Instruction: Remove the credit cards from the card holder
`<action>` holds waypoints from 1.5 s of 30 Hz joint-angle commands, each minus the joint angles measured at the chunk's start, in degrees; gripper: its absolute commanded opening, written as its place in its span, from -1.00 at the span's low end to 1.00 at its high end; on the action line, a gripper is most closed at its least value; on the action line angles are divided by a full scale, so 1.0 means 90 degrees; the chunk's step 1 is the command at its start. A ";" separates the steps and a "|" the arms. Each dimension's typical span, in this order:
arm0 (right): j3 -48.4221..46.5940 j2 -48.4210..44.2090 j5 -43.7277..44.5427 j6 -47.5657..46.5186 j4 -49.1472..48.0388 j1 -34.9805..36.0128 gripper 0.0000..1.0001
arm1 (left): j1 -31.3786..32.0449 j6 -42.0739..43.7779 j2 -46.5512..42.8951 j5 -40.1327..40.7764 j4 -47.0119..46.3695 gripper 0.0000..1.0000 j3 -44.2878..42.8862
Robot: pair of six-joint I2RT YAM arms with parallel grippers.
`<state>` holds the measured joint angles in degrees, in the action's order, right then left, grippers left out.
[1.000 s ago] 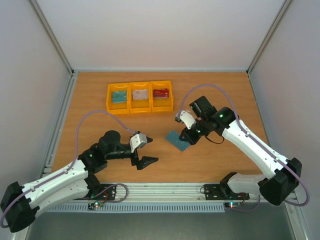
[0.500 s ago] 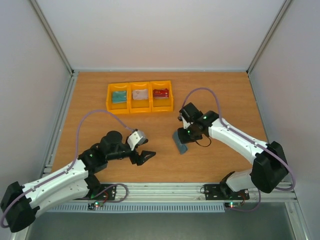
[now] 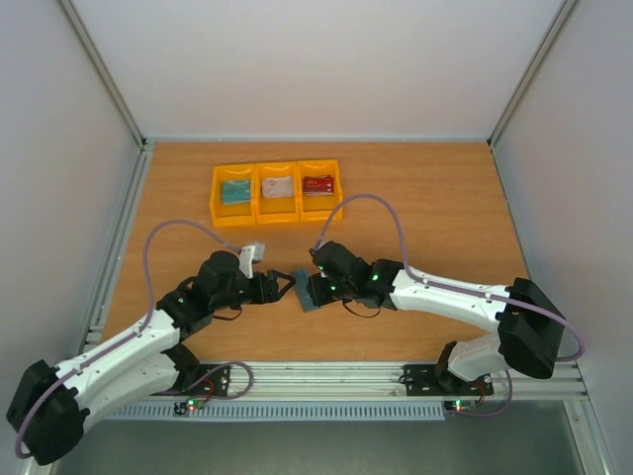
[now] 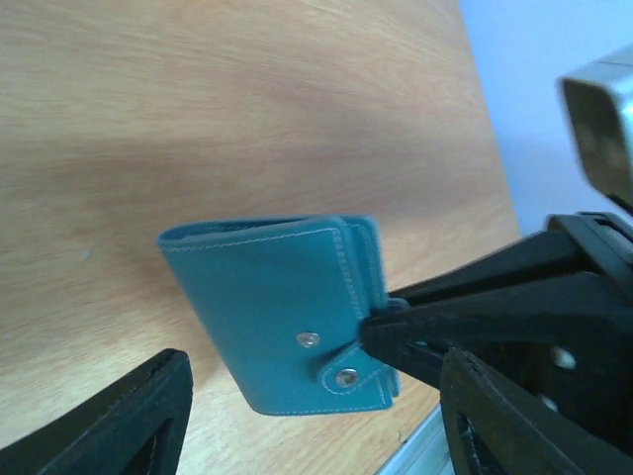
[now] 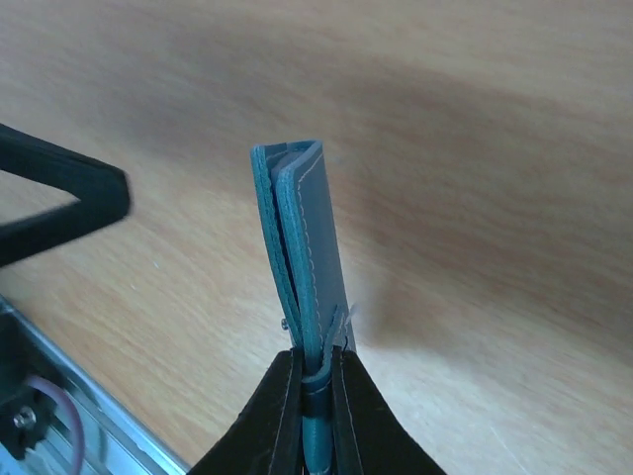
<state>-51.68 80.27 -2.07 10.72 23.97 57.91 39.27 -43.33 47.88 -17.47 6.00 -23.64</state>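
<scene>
Wooden worktop (image 3: 445, 198) inside white walls. Row of three yellow plastic bins (image 3: 278, 216) sits toward the far edge, left of centre. One card lies in each: teal plastic card (image 3: 235, 190), whitish card (image 3: 278, 186), red card (image 3: 317, 184). So three credit cards look already out and sorted.

Small flat teal-blue folding card holder (image 4: 282, 317) is over the middle of the worktop, nearer the near edge, well apart from the bins. It is folded and held on edge, apparently clear of the surface. Right gripper (image 5: 316, 386) has its jaws pinched tight on the holder's snap-tab edge. Left gripper (image 3: 284, 289) faces it, jaws apart, both still short of the holder, no contact seen.

A pale sliver shows at the pinched edge, too small to tell if it is a card. Likely left: open the holder, pull out anything inside.
</scene>
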 commanded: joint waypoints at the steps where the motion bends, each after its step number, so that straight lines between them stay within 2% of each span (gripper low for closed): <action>1: -0.0111 -0.0061 0.0652 0.0292 -0.0836 0.0283 -0.98 | -0.0057 -0.0571 -0.0015 0.0320 0.0232 0.37 0.0033; 8: -0.0711 0.0298 0.0784 -0.0186 -0.0557 0.0598 -0.98 | -0.0059 -0.0615 0.0148 0.0374 0.0031 0.50 0.0066; 13: -0.0903 0.0301 0.0840 -0.0655 -0.0524 0.0822 -0.98 | -0.0074 -0.0766 0.0178 0.0675 0.0414 0.41 0.0128; 17: -0.1037 0.0293 0.0994 -0.1007 -0.0388 0.1012 -0.97 | -0.0110 -0.0861 0.0202 0.0940 0.0818 0.20 0.0120; 23: -0.1362 0.0426 0.1285 -0.1656 0.0076 0.1325 -0.98 | -0.0228 -0.1004 0.0251 0.1184 0.1210 0.25 0.0122; 30: -0.1275 0.0244 0.1245 -0.1821 0.0228 0.1371 -0.98 | -0.0523 -0.1102 0.0358 0.1300 0.1561 0.15 0.0313; 33: -0.0947 0.0035 0.0902 -0.1270 0.0292 0.0893 -0.98 | -0.0552 -0.1068 0.0326 0.1334 0.1507 0.16 0.0361; 35: -0.0544 -0.0119 0.0231 -0.0509 0.0164 0.0314 -0.98 | -0.0563 -0.0967 0.0285 0.1323 0.1414 0.22 0.0370; 41: 0.1039 -0.0554 -0.1773 0.1021 -0.1113 -0.1697 -0.98 | -0.0583 -0.0310 0.0125 0.1341 0.0961 0.50 0.0280; 45: 0.1872 -0.0587 -0.2626 0.1863 -0.1912 -0.2630 -0.98 | -0.0595 -0.0038 0.0081 0.1245 0.0728 0.59 0.0278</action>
<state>-39.79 75.94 -13.93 16.40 15.29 38.96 34.26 -47.40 49.56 -6.59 17.54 -20.64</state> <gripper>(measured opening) 0.063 0.778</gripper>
